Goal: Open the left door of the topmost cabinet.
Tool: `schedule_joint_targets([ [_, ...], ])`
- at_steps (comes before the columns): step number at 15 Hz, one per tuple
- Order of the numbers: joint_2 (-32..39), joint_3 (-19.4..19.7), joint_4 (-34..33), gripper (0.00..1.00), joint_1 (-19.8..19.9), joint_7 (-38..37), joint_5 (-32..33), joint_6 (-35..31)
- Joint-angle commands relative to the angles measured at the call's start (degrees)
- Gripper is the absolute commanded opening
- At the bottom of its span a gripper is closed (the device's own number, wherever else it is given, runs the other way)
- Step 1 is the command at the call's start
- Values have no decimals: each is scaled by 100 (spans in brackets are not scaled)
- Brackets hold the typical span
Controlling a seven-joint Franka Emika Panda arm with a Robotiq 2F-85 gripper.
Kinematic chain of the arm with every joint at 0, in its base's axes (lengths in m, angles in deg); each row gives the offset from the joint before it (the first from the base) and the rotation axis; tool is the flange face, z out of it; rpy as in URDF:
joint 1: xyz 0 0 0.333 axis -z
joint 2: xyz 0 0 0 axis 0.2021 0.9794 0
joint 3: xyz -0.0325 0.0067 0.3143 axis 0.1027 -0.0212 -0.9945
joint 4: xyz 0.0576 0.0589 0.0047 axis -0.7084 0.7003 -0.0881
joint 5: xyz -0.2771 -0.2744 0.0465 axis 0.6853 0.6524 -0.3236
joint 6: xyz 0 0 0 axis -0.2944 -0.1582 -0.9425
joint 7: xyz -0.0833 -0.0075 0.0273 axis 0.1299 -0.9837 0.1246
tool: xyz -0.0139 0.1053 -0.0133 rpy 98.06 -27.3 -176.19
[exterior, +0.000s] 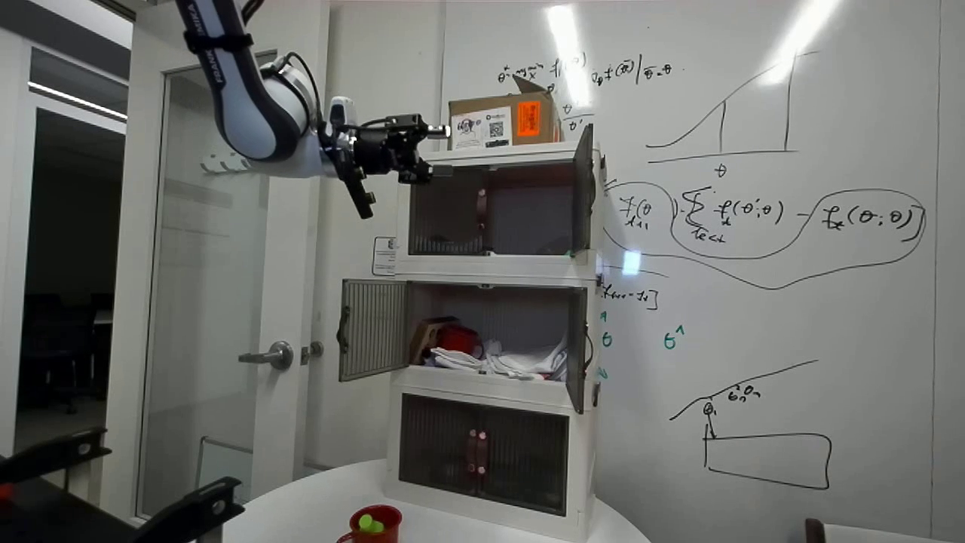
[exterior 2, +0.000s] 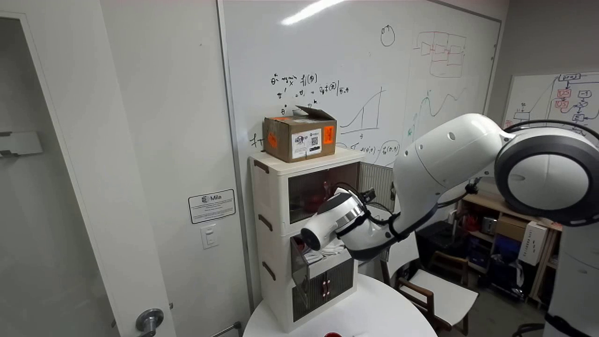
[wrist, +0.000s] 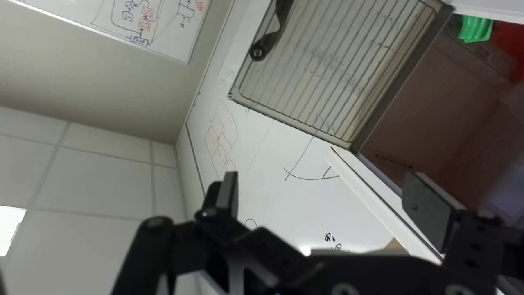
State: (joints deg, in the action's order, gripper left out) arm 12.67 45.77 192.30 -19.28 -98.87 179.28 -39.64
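While agape, gripper [exterior: 440, 151] near left door [exterior: 448, 213], cardboard box [exterior: 503, 121] atop topmost cabinet [exterior: 490, 265], right door [exterior: 583, 194] open

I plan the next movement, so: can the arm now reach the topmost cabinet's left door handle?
Probably yes: the jaws stand open, and in an exterior view nothing covers the handle; the right door is swung aside.

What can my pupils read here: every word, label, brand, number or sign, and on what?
"FRANKA EMIKA": robot arm.
"Mila": wall sign; smaller print unreadable.
"θ", repeatedly: large whiteboard, among only partly legible formulas.
"-1": smaller whiteboard; its other writing is uncertain.
Too small to read: the label on the cardboard box.
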Motion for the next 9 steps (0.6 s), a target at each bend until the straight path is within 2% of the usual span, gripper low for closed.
schedule_joint_targets([
  [1, 190, 202, -480, 100, 140, -191, 127, -923],
  [5, 539, 390, -1051, 100, 307, -95, -71, -1697],
  [9, 1021, 526, -1637, 100, 438, 59, -184, -1968],
])
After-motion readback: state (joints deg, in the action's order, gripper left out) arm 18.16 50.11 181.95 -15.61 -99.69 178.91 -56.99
